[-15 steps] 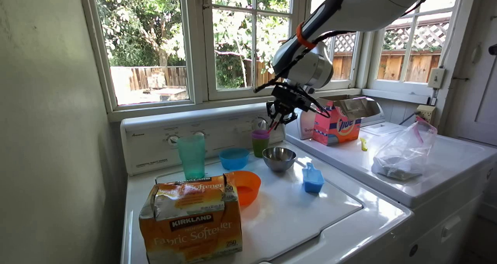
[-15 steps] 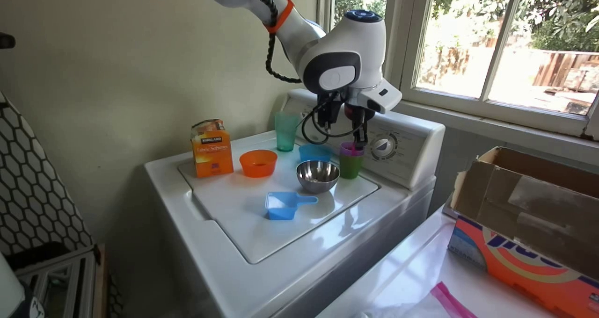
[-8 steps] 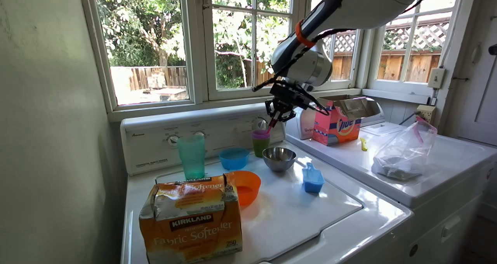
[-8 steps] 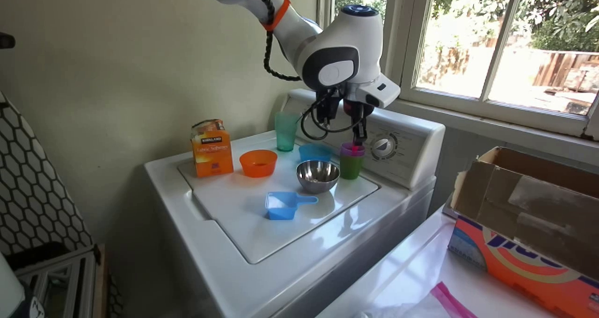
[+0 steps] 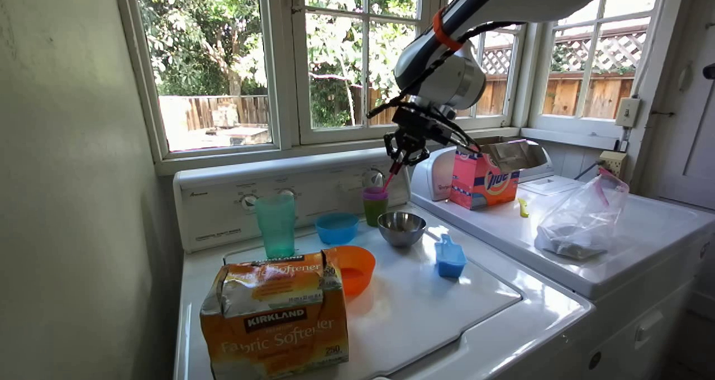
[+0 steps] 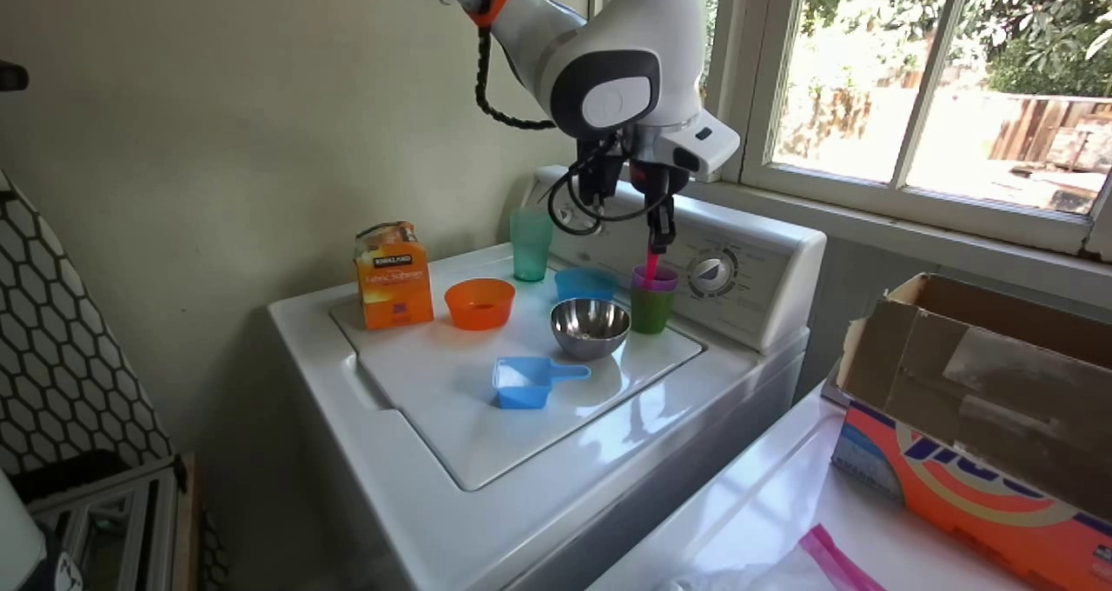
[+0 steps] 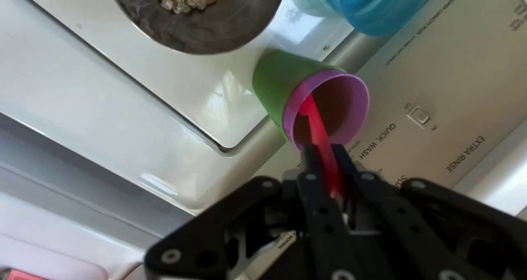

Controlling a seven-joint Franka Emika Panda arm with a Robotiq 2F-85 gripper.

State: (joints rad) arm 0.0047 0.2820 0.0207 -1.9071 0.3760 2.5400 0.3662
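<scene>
Yep, claw [image 7: 325, 150] clenched on one slim hot-pink plastic-looking utensil [image 7: 318, 127], lower end inside one tapered green purple-rimmed cup [image 7: 278, 80] near the washer lid's [image 6: 469, 426] back corner. I'd move it along its lean so the cup won't tip. Outward: one round steel bowl [image 6: 591, 348], one round blue plastic bowl [image 5: 337, 236], one round orange bowl [image 6: 479, 315], one boxy blue scoop [image 6: 523, 391].

Blazing pink on the stick [image 7: 318, 125], purple rim over green on the far cup [image 7: 290, 81], gripper [image 7: 323, 150] all black, black-edged hexagons across the left panel [image 6: 65, 339]
</scene>
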